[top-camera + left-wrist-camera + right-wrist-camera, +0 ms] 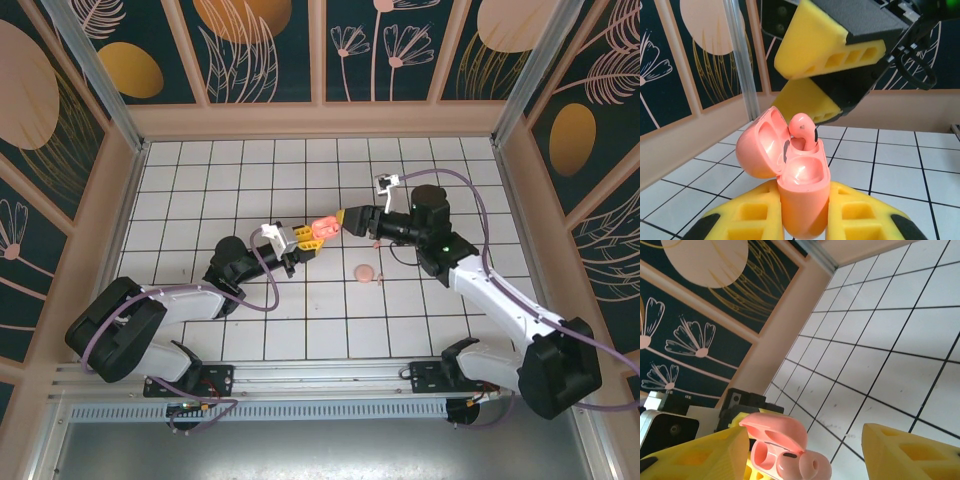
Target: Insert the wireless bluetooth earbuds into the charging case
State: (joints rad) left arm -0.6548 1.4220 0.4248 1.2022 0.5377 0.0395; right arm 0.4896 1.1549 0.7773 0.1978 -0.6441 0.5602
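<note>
Earbud (802, 131): probably light, hard, glossy and slip-prone. It sits head-proud in the open charging case (802, 200). Left fingers (752, 220) clench the case body above the desk (300, 330). Right fingers (815, 45) are spread, released, just above. Take hold at the bulb's sides and press gently.

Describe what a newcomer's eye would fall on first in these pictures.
The salmon charging case stands out, lid open, clamped in the left gripper above the middle of the white tiled table, with one pink earbud sitting in a socket. The right gripper, yellow-fingered and open, hovers right by it. A pale pink disc lies on the tiles nearby.
</note>
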